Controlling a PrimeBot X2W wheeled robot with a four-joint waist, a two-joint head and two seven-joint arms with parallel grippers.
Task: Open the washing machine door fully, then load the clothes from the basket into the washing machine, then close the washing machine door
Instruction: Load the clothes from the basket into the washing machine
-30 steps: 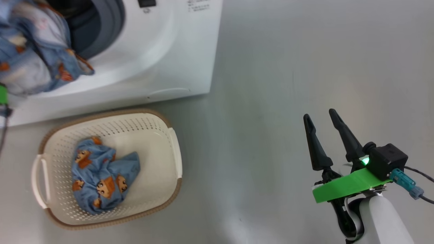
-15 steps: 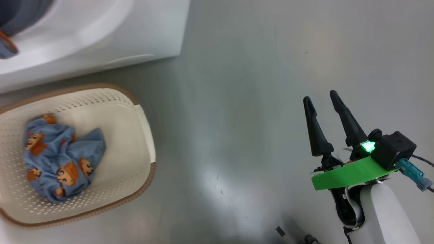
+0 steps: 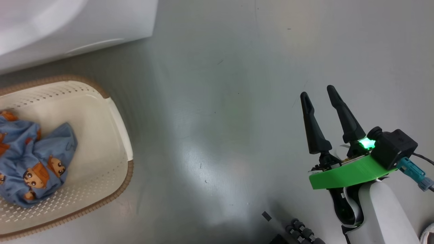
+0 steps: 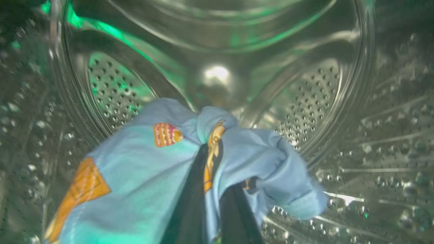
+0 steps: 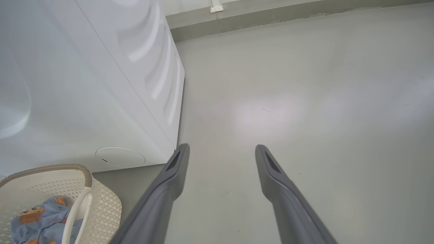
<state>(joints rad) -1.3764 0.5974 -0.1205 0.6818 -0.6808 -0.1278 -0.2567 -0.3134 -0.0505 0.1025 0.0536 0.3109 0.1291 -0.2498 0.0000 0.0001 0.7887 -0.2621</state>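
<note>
1. From the left wrist, the camera looks into a perforated steel drum (image 4: 115, 91). Its shiny back wall carries one bright spot and green glints.
2. The left gripper (image 4: 212, 159) is clamped tight on a light blue cloth (image 4: 142, 176) printed with orange figures. The cloth bunches over both dark fingers and hides their tips, and one fold droops to the right. Whether it touches the drum wall cannot be told.
3. The head view looks down on a grey floor (image 3: 217, 101). The lower corner of the white washing machine (image 3: 67, 30) sits at the upper left.
4. The cream perforated basket (image 3: 117, 135), with a brown woven-look rim, stands on the floor just in front of the machine and is cut off by the view's left edge. A second blue cloth (image 3: 30, 162), printed with orange-brown bears, lies crumpled on its bottom.
5. The right gripper (image 3: 317, 91) is at the lower right, well apart from the basket and over bare floor. Its two long dark fingers are spread wide with nothing between them. A green bracket (image 3: 346, 173) and a small green light (image 3: 367, 143) sit at its base.
6. In the right wrist view those two fingers stand apart with only floor between them. The machine's white front and side rise on the left, with a round flap (image 5: 120, 156) low on the front. The basket, with the bear-print cloth inside, shows in the lower left corner.
</note>
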